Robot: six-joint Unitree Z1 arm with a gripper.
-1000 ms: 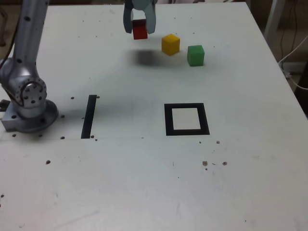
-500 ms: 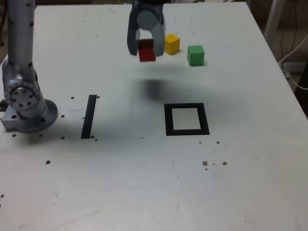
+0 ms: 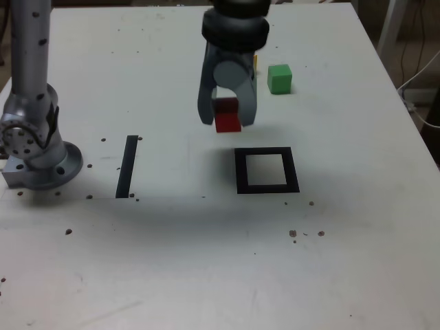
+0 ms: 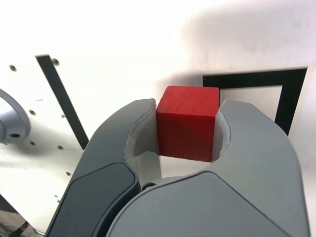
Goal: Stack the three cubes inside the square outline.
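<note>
Wrist view: smooth red cube

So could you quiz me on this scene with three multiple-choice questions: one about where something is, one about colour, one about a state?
1. Where is the red cube?
A. between the gripper's jaws, off the table
B. inside the square outline
C. beside the green cube

2. Which cube stands uncovered at the table's far side?
A. blue
B. green
C. orange

3. What is inside the square outline?
A. one cube
B. two cubes
C. nothing

Answers: 1 A, the gripper pinches it in the air. 2 B, the green cube stands there. 3 C, its white centre is bare.
</note>
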